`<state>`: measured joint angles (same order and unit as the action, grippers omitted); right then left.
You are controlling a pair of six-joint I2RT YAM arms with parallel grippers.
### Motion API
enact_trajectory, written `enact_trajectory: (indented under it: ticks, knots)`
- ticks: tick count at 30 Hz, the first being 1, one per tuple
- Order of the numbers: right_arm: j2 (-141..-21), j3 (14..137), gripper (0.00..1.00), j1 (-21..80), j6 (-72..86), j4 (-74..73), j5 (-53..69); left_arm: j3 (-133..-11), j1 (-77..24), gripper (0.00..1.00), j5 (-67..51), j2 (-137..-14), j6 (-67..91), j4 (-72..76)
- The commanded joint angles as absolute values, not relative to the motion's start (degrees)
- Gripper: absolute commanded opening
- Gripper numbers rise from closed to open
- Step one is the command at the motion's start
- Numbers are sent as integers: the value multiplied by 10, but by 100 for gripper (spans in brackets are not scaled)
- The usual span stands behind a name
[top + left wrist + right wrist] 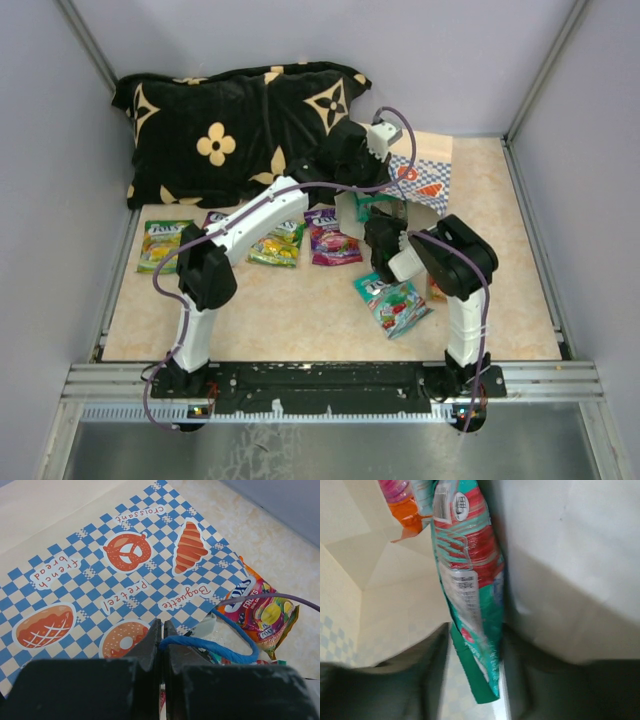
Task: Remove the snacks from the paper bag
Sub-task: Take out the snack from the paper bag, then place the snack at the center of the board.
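Observation:
The blue-and-white checkered paper bag (pixel 428 170) lies at the back right, its printed side (pixel 125 565) under my left wrist. My left gripper (pixel 162 641) is shut on the bag's blue cord handle (pixel 220 650). My right gripper (pixel 475 635) is inside the bag's cream interior (pixel 395 585). Its blurred jaws stand either side of a teal snack packet (pixel 470 580); the right finger touches it and a gap shows on the left. An orange packet (pixel 405 510) lies deeper inside. On the table lie green packets (pixel 165 243) (pixel 278 243), a magenta one (pixel 332 238) and a teal one (pixel 393 303).
A black cushion with tan flowers (pixel 230 130) fills the back left. Another orange packet (pixel 257 612) lies on the table beside the bag. Grey walls and metal rails close in the table on three sides. The left arm (pixel 255 225) crosses over the row of packets.

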<state>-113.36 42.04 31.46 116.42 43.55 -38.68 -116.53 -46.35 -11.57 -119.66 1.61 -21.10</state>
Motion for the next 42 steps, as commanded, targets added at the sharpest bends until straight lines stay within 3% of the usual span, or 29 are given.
enact_trajectory:
  ticks: [1,3,4,8,16,22,27,33,34,36,37,39,42]
  knots:
    - [-1156,431,26,284,1026,573,-346,-1167,-464,0,-109,-1168,6,-217]
    - [-1146,428,5,272,979,596,-307,-1172,-463,0,-103,-1171,1,-217]
    - [-1136,421,0,270,961,601,-285,-1177,-463,0,-99,-1175,-1,-218]
    - [-1068,387,0,269,903,567,-176,-1198,-459,0,-75,-1189,-3,-215]
    - [-764,256,0,302,755,390,-75,-1185,-447,0,-16,-1192,-5,-165]
    - [-434,283,0,326,585,-25,-81,-1184,-435,0,-5,-1197,-14,-139]
    - [-275,336,0,326,554,-356,-100,-1192,-432,0,-13,-1203,-24,-126]
    - [-230,306,18,326,578,-451,-78,-1185,-429,0,-1,-1206,-45,-113]
    - [-227,300,27,325,576,-447,-79,-1185,-428,0,-4,-1208,-44,-112]
    - [-233,303,69,326,560,-444,-90,-1190,-428,0,-13,-1211,-44,-114]
    - [-243,314,81,325,548,-443,-99,-1193,-428,0,-16,-1213,-44,-115]
    - [-269,347,92,326,520,-435,-115,-1195,-428,0,-19,-1215,-45,-117]
    - [-321,386,95,329,492,-383,-119,-1202,-427,0,-21,-1223,-48,-120]
